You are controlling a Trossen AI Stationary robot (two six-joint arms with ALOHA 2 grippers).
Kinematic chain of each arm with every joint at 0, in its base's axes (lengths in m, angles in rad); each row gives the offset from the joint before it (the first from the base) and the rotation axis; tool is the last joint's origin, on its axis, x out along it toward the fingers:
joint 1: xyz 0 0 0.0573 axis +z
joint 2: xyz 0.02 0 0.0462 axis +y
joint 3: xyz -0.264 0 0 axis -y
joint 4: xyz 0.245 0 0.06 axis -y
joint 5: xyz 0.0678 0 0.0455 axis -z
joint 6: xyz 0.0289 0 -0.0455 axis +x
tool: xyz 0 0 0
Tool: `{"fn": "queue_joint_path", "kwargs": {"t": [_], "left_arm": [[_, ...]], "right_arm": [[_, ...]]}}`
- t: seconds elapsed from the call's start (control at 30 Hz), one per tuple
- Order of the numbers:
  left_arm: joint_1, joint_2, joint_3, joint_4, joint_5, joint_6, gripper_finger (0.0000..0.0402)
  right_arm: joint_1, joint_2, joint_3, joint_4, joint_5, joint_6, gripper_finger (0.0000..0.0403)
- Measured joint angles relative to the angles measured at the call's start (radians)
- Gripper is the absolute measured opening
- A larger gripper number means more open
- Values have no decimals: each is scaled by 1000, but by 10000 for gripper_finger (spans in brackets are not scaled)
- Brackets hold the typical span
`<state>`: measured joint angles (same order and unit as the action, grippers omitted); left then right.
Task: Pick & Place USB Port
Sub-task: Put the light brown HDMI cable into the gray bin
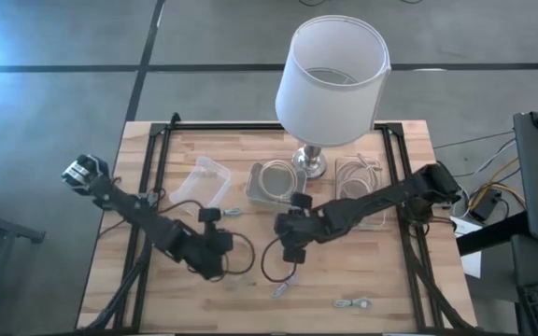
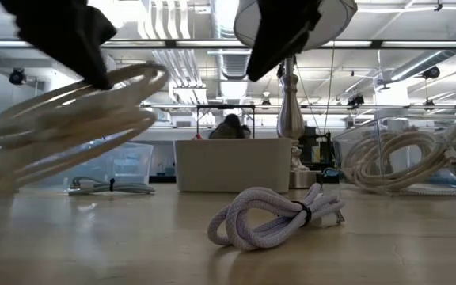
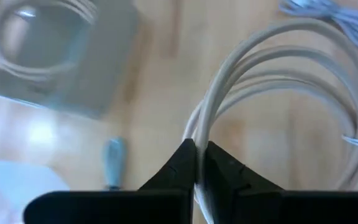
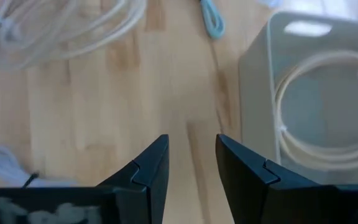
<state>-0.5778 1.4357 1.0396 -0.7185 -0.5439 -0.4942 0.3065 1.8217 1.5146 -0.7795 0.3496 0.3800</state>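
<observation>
A coil of white USB cable point(image 2: 77, 111) hangs lifted at the table's left-middle, in my left gripper point(image 3: 197, 163), which is shut on it; the high view shows this gripper point(image 1: 220, 250) near the table's middle. My right gripper point(image 4: 191, 162) is open, and bare wood shows between its fingers. It hovers beside the coil point(image 1: 250, 259), just near of the middle box point(image 1: 276, 182). A second, tied cable bundle point(image 2: 275, 218) lies flat near the near edge. My left gripper pinches a single strand of the coil point(image 3: 205, 118) between its two fingers, which lie across the strand. In the low view the coil hangs tilted below the fingers point(image 2: 93, 75), raised above the tabletop. Whether its lowest end rests on the wood, I cannot tell.
Three boxes stand along the far half: an empty one point(image 1: 202, 182), one holding a coiled cable point(image 4: 316, 112) and one with another cable point(image 1: 361, 177). A white-shaded lamp point(image 1: 332, 65) stands behind them. A small blue-grey connector point(image 1: 232, 213) lies nearby. Bare wood lies toward the near edge.
</observation>
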Motion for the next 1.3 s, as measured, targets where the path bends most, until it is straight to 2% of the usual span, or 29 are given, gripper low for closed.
{"fn": "queue_joint_path", "kwargs": {"t": [0.27,0.4,0.63,0.87,1.0,1.3], "left_arm": [[152,0,112,-3,-196,153,23],[252,0,141,27,-202,247,24],[402,0,154,178,-208,427,24],[502,-1,178,259,-206,526,24],[559,12,166,311,-168,550,24],[627,138,149,394,-158,644,24]], "right_arm": [[27,-2,-20,-81,1,108,133],[30,-2,-61,-82,0,150,134],[49,-3,-133,-96,-7,256,134],[105,-19,-168,-99,-8,362,133],[143,-29,-170,-96,-7,377,127],[167,-29,-165,-71,27,377,125]]}}
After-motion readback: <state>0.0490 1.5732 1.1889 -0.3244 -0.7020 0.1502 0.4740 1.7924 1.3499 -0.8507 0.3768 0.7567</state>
